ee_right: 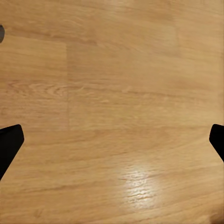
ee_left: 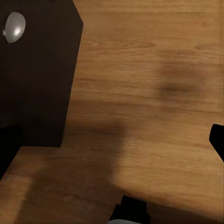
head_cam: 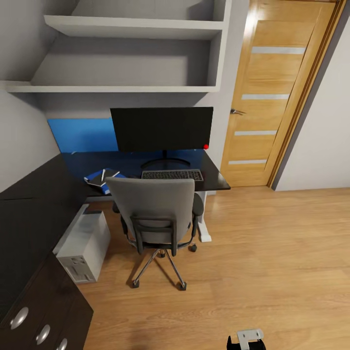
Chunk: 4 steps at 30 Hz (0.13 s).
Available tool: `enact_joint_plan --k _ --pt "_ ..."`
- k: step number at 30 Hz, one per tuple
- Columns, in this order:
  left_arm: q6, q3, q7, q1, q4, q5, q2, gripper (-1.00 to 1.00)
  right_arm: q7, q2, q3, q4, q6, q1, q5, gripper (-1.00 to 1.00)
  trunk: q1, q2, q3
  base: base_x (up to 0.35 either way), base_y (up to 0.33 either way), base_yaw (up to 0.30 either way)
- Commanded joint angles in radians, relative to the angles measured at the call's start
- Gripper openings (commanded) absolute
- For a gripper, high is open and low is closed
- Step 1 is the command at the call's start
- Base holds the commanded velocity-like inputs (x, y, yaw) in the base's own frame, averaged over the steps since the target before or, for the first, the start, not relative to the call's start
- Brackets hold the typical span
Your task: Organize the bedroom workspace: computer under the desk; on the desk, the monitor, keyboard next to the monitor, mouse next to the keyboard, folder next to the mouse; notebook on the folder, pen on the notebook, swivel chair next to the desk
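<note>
The black L-shaped desk (head_cam: 34,194) carries the monitor (head_cam: 161,129) with the keyboard (head_cam: 171,174) in front of its stand. Left of the keyboard lies the blue folder (head_cam: 106,188), with the dark notebook (head_cam: 96,179) and the white pen (head_cam: 103,175) on top. The grey swivel chair (head_cam: 153,214) stands pushed in at the desk, its back toward me. On the floor by the desk's inner corner sits the computer (head_cam: 85,245). The mouse is out of view. Both my left gripper (ee_left: 114,142) and my right gripper (ee_right: 112,142) are open over bare floor.
Black drawers with silver knobs (head_cam: 41,321) are at the near left, and a drawer front (ee_left: 37,70) is close to my left gripper. A wooden door (head_cam: 272,97) is at the right, grey shelves (head_cam: 131,53) hang above the desk. Open plank floor (head_cam: 272,253) spreads right.
</note>
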Motion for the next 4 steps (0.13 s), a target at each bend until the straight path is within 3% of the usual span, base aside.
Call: enact_joint_plan --k 1,4 --pt "-0.001 -0.008 0.009 0.0 0.0 0.0 0.0 1.0 -0.001 0.001 0.009 0.002 -0.003 -0.001 -0.007 1.0 0.0 0.0 -0.001 0.0 0.0 0.0" --pt "-0.001 -0.008 0.009 0.0 0.0 0.0 0.001 1.0 -0.001 0.001 0.008 0.002 -0.003 -0.001 -0.007 1.0 0.0 0.0 -0.001 0.0 0.0 0.0"
